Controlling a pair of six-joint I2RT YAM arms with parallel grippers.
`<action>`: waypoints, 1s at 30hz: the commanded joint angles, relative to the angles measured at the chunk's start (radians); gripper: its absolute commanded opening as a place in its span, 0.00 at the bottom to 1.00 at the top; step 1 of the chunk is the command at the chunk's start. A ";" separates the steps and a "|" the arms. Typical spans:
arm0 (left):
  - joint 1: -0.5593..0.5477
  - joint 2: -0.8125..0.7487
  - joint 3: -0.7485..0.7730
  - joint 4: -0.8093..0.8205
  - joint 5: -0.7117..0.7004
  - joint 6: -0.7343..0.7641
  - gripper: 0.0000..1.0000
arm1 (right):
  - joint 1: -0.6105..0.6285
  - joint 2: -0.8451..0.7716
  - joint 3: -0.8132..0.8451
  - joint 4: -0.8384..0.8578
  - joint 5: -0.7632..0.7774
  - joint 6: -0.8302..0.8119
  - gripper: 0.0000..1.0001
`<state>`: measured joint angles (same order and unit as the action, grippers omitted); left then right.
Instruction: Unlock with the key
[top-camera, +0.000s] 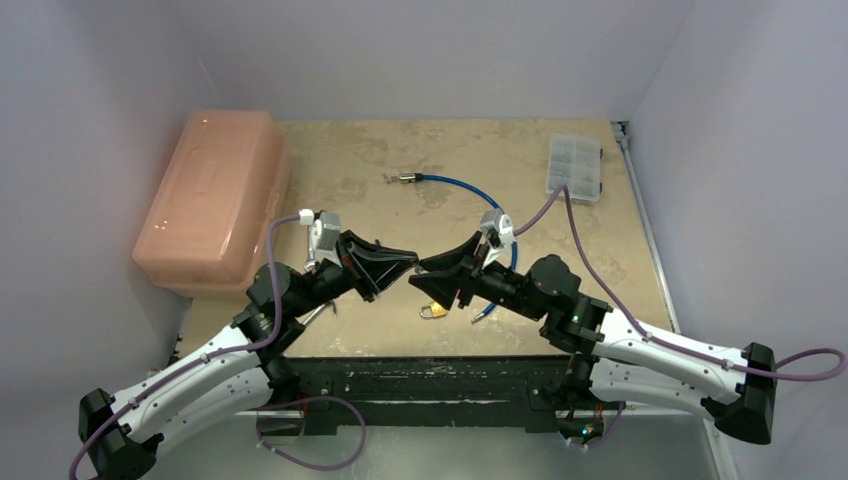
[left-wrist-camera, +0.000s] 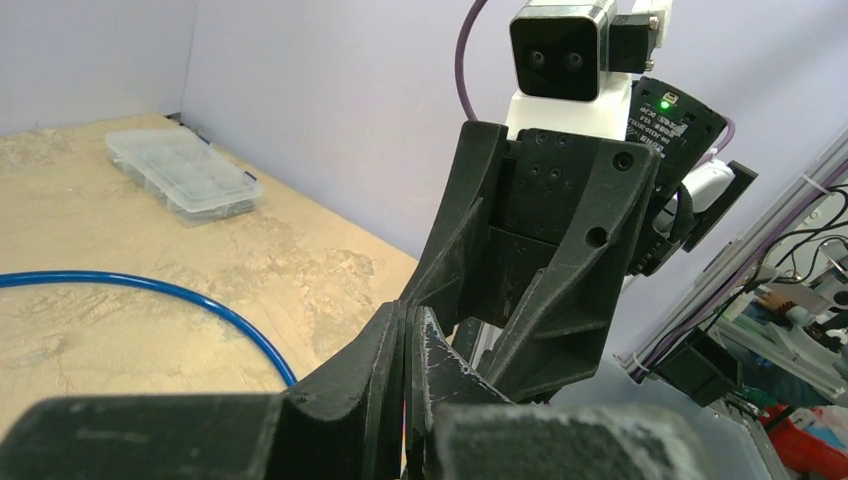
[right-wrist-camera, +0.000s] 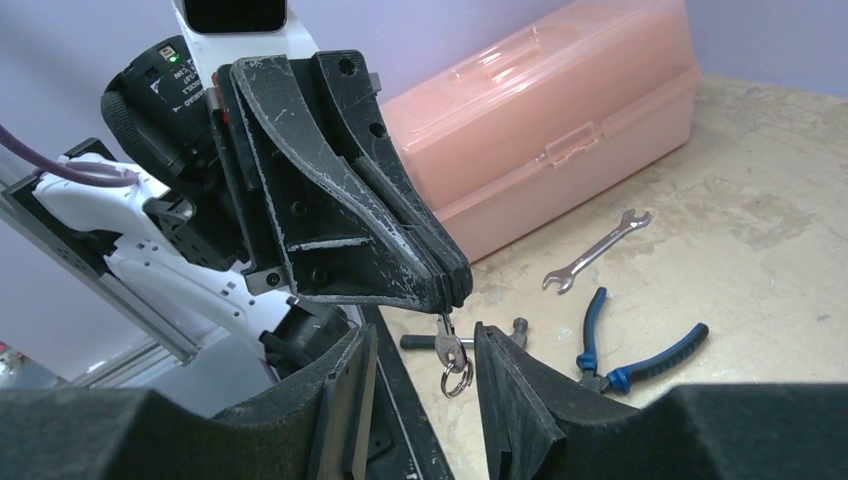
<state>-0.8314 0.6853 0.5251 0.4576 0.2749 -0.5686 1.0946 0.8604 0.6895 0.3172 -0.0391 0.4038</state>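
Evidently the key (right-wrist-camera: 447, 345) is being pinched at its upper end between the closed tips of the left claw (right-wrist-camera: 452, 290) and is hanging straight down, with a small ring (right-wrist-camera: 456, 381) dangling from its lower end. The right claw (right-wrist-camera: 422, 340) is being closed with one finger on either side of the hanging key, and no contact is being made as far as can be told.

The key is being judged light, thin and stiff. Its smooth metal is likely to slip or swivel between hard pads. The ring suggests that the head is lowest, though this is too small to be told for certain. A hold flat across the broad head is being judged best, so that the blade is left free for the lock.

Below the two claws, the brass padlock (top-camera: 433, 310) is lying on the desk (top-camera: 400, 150), apart from both. The desk is showing a tan, mottled, hard-looking face, on which small metal things are being judged likely to slide.

Blue-handled pliers (right-wrist-camera: 640, 352) and a silver wrench (right-wrist-camera: 597, 250) are lying near the pink toolbox (top-camera: 215, 200) on the left. A blue cable (top-camera: 465, 186) and a clear compartment box (top-camera: 575, 168) are lying farther back. The desk is being closed in by pale walls at the back and on both sides.
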 joint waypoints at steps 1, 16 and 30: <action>-0.001 -0.001 0.004 0.066 -0.003 -0.019 0.00 | 0.002 0.004 0.044 0.043 -0.018 -0.003 0.46; 0.000 -0.010 -0.001 0.069 -0.006 -0.024 0.00 | 0.002 0.006 0.047 0.041 -0.008 -0.006 0.24; 0.000 -0.030 -0.016 0.074 -0.026 -0.035 0.00 | 0.002 -0.018 0.044 0.027 -0.009 -0.005 0.05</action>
<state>-0.8326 0.6727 0.5247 0.4751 0.2756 -0.5919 1.0939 0.8703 0.6899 0.3210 -0.0437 0.4026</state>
